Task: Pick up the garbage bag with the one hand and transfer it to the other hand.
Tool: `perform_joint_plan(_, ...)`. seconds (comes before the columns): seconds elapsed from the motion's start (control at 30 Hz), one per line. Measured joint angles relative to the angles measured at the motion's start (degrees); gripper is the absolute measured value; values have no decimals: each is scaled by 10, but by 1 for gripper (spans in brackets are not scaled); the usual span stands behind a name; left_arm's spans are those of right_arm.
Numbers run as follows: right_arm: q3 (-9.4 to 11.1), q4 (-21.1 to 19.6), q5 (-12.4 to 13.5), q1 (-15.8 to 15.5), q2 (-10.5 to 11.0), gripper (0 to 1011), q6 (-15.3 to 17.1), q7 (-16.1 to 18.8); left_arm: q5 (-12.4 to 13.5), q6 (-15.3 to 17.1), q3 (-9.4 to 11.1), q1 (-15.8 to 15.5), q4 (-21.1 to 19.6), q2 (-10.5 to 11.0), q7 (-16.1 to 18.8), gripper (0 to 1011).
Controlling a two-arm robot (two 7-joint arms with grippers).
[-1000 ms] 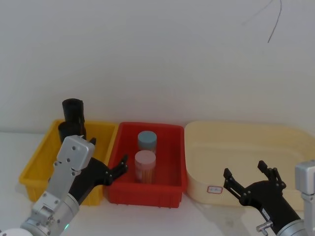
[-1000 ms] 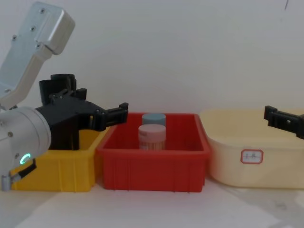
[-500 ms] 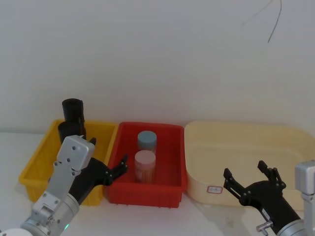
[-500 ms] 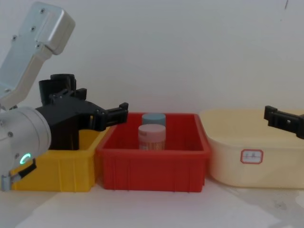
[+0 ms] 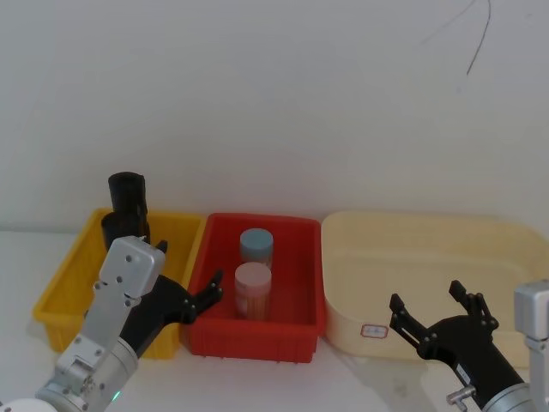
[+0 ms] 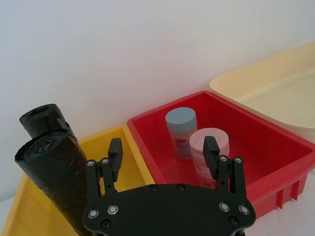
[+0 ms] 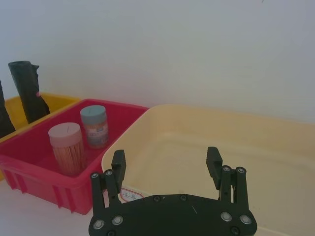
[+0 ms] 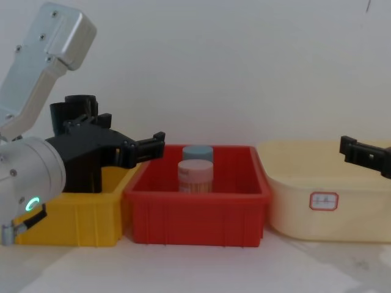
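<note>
Two matte-black garbage bag rolls stand upright in the back left corner of the yellow bin (image 5: 60,296). The taller roll (image 5: 127,199) is behind and the nearer roll (image 5: 114,230) in front of it; both show in the left wrist view (image 6: 42,123) (image 6: 56,177). My left gripper (image 5: 184,276) is open and holds nothing. It hovers over the yellow bin's front right part, short of the rolls, with one fingertip near the red bin's rim. My right gripper (image 5: 426,297) is open and empty, in front of the cream tub (image 5: 480,232).
The red bin (image 5: 292,339) in the middle holds a blue-lidded jar (image 5: 256,245) and a pink-lidded jar (image 5: 253,287). The cream tub at the right has a small label (image 8: 324,200) on its front. A white wall rises close behind the bins.
</note>
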Motion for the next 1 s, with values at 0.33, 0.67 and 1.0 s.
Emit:
perform_joint_plan(0.33,0,10,4,11,-1,1001,0,10,0,0,0,0,0,0,0,1001)
perform_joint_plan(0.67,-2,61,35,66,0,1001,2,72,0,0,0,0,0,0,0,1001)
perform_joint_plan(1.0,-20,152,72,163,-4,1001,7,163,0,0,0,0,0,0,0,1001)
